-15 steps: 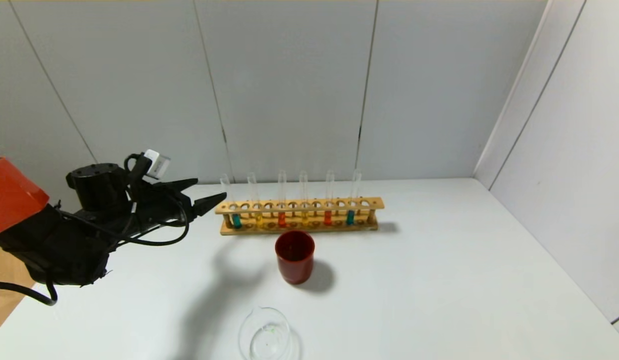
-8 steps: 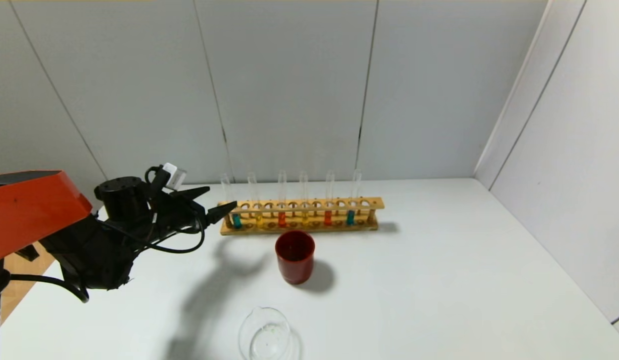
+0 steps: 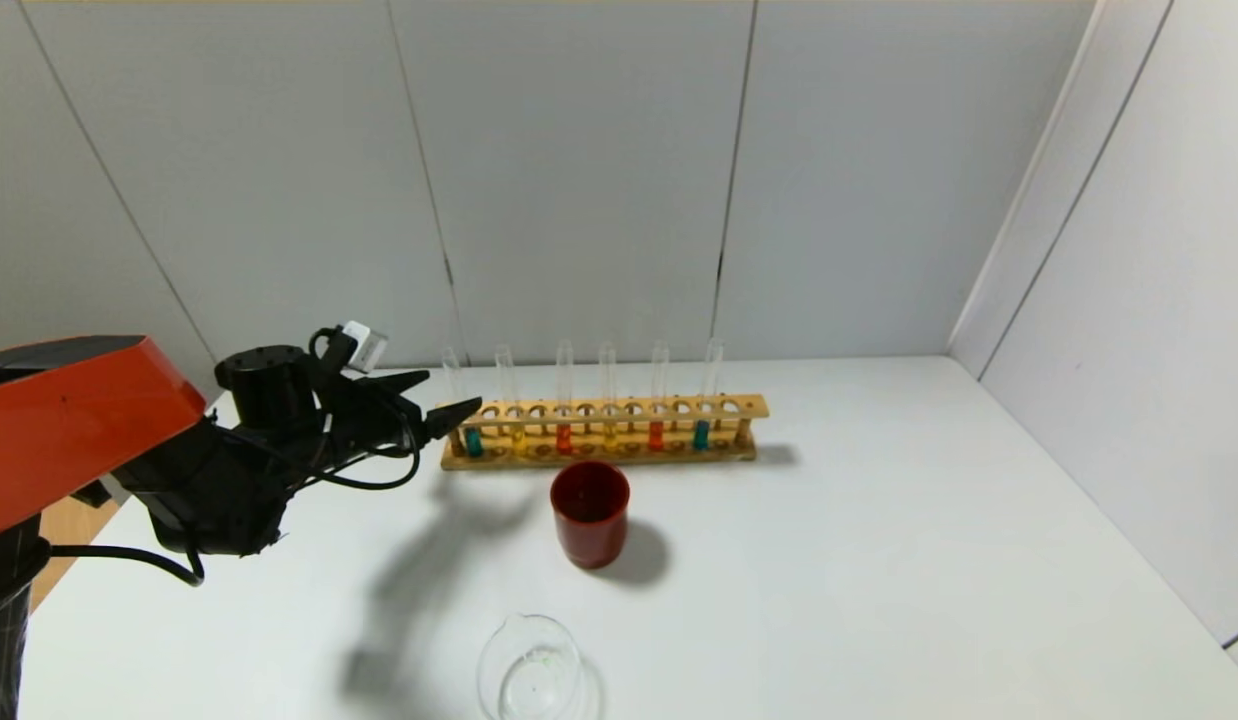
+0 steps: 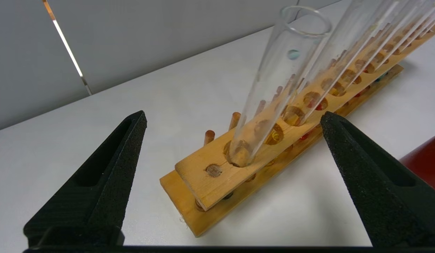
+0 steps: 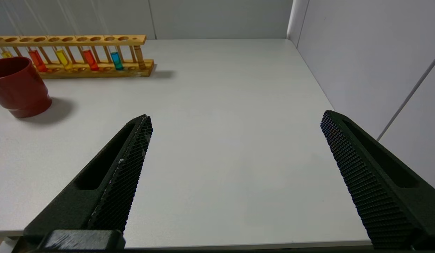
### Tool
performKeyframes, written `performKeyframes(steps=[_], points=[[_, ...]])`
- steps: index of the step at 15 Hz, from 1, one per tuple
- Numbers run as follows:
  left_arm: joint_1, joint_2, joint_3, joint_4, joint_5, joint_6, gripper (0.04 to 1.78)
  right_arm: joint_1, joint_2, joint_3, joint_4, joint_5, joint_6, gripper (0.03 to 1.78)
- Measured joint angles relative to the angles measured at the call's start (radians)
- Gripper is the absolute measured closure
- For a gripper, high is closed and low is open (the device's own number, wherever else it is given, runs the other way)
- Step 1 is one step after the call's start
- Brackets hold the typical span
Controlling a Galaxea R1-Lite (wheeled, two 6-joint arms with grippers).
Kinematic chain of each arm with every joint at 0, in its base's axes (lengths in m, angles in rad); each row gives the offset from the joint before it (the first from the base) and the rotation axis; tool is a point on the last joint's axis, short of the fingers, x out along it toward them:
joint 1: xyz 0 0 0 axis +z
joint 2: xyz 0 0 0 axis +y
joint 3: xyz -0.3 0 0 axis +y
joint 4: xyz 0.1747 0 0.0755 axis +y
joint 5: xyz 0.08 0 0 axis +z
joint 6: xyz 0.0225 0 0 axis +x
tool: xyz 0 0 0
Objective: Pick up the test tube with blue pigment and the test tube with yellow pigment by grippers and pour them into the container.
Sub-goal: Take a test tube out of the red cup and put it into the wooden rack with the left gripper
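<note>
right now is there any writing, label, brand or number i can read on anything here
None: no readable text in any view.
Wooden rack: plain wood, no marks.
Test tubes, e.g. the blue one at the rack's left end: clear glass, no labels or scale lines visible.
Red cup: plain.
Glass beaker: no markings visible.
Left gripper and right gripper: open, black, no lettering.

walls (image 3: 579,180): pale grey panels, dark seams | table (image 3: 879,560): white | floor (image 3: 64,525): wood, left edge
</note>
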Motion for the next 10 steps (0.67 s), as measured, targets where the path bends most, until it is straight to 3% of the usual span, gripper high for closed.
performKeyframes(steps=[10], points=[[-0.002, 0.009, -0.091, 0.100, -0.004, -0.001, 0.07, 0.000, 0.000, 0.000, 0.000, 0.000, 0.000, 0.06]])
